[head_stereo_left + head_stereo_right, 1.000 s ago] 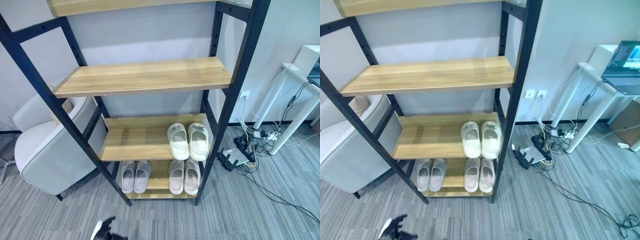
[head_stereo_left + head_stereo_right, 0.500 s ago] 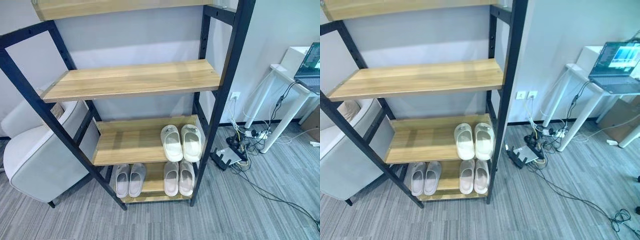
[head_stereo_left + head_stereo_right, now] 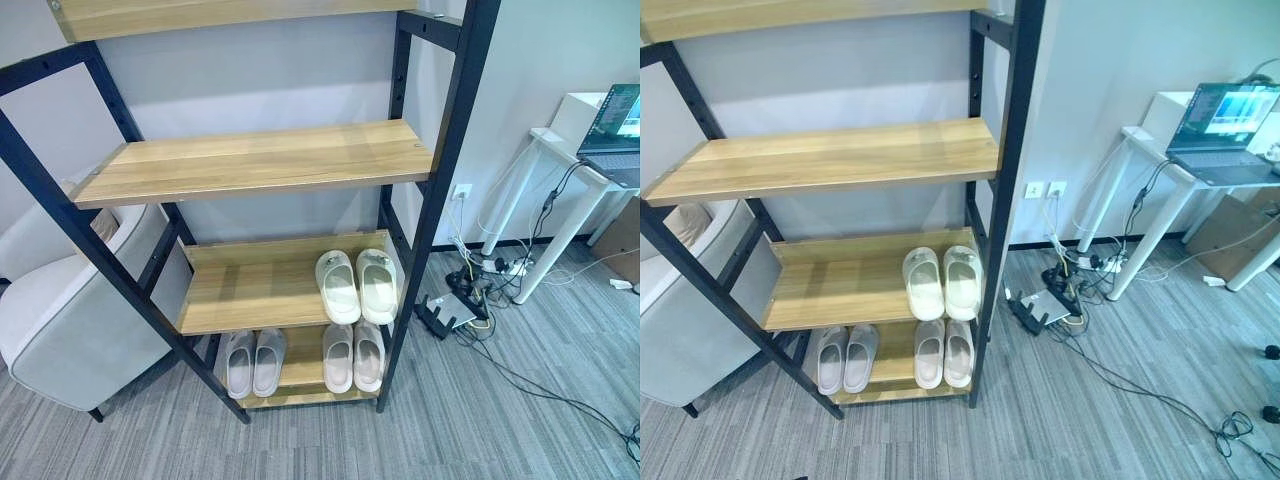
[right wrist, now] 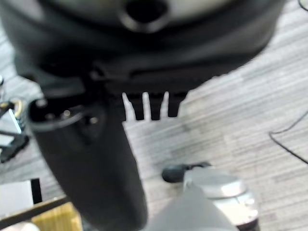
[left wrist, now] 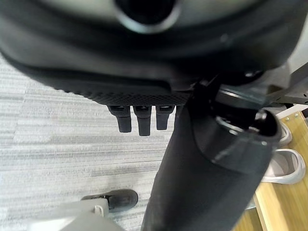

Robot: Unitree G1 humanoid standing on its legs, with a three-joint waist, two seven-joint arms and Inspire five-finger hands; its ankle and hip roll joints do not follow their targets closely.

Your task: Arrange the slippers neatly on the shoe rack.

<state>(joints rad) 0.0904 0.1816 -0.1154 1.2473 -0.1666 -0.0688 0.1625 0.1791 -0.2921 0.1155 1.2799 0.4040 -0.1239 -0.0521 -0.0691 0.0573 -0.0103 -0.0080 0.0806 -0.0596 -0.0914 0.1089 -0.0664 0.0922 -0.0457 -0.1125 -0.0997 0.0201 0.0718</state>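
Observation:
The shoe rack (image 3: 250,160) has a black frame and wooden shelves. A cream pair of slippers (image 3: 355,285) stands side by side at the right end of the middle shelf. On the bottom shelf sit a pale grey pair (image 3: 252,362) and a beige pair (image 3: 353,356). My left hand (image 5: 120,72) hangs over the grey carpet with straight fingers (image 5: 139,120) and holds nothing; a slipper (image 5: 288,166) on the rack shows past it. My right hand (image 4: 144,67) also hangs over the floor, open and holding nothing.
A pale grey armchair (image 3: 70,320) stands left of the rack. To the right are a white desk (image 3: 560,150) with a laptop (image 3: 615,120), and a tangle of cables with a power strip (image 3: 470,290) on the carpet.
The camera has swung right, so the rack sits further left in the picture. The left hand seen at the lower edge a second ago has dropped below it. The slippers have not moved.

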